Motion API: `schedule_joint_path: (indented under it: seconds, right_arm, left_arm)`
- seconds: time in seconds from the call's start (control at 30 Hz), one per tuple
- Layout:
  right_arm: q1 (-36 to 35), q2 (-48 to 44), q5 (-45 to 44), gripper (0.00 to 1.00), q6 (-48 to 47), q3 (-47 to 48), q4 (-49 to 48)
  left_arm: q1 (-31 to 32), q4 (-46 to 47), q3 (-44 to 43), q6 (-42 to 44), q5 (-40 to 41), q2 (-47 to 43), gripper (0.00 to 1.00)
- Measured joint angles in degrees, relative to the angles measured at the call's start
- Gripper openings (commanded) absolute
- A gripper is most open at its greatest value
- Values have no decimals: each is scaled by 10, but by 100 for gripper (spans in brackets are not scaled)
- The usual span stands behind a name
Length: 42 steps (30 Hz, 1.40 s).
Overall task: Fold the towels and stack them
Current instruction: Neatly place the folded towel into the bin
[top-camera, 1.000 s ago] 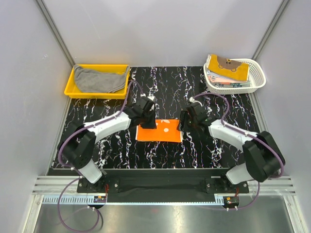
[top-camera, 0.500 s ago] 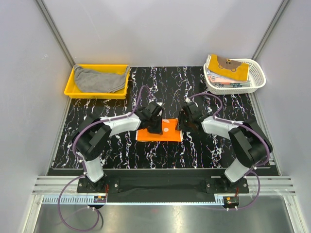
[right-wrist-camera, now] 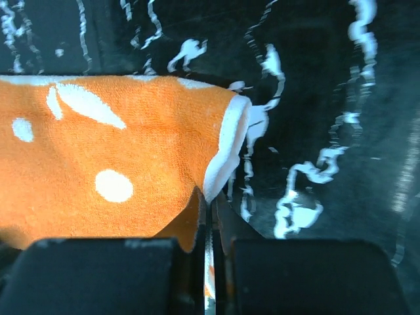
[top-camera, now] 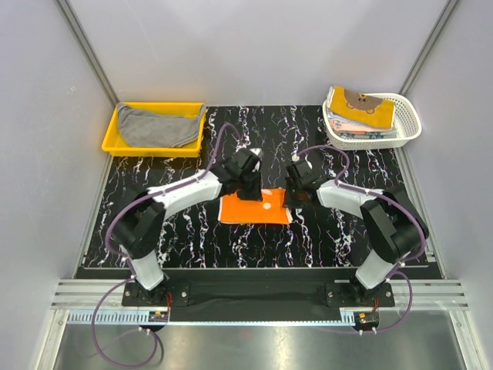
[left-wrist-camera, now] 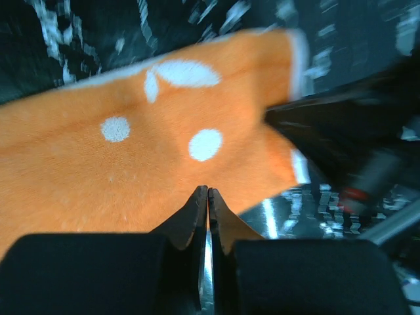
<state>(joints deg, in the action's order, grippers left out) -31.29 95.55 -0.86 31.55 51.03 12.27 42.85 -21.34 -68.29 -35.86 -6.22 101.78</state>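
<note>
An orange towel (top-camera: 256, 209) with white dots lies flat on the black marbled table (top-camera: 169, 231). My left gripper (top-camera: 250, 188) is at its far edge; in the left wrist view the fingertips (left-wrist-camera: 199, 198) meet, shut on nothing above the orange towel (left-wrist-camera: 131, 157). My right gripper (top-camera: 293, 195) is at the towel's right end. In the right wrist view its jaws are shut on the white-trimmed corner (right-wrist-camera: 223, 164) of the orange towel (right-wrist-camera: 125, 157), and the cloth runs down between the fingers. A grey towel (top-camera: 158, 126) lies in the yellow tray.
The yellow tray (top-camera: 112, 132) stands at the back left. A white lattice basket (top-camera: 410, 123) at the back right holds several folded towels, a mustard one (top-camera: 362, 106) with a bear face on top. Both arms lean in over the middle of the table.
My right gripper has shut on the towel's right corner. The left gripper has moved right above the far edge, staying shut.
</note>
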Motion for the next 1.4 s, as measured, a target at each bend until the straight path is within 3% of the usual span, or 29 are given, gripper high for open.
schedule_joint_path:
  seconds: [0.27, 0.47, 0.67, 1.0, 1.4]
  right_arm:
    - [3, 2, -93, 0, -85, 103, 110]
    - [56, 44, -167, 0, -210, 248, 141]
    - [143, 156, -223, 0, -333, 448, 176]
    - [185, 354, -265, 0, -473, 819, 234]
    - [190, 395, -246, 0, -518, 956, 280]
  left_arm:
    - [-7, -61, -82, 24, 34, -181, 11]
    - [-13, -115, -73, 57, 90, -295, 12]
    - [-16, -175, -12, 91, 151, -363, 14]
    - [-26, -198, 43, 131, 187, -397, 14]
    - [-34, -192, 55, 150, 174, -403, 14]
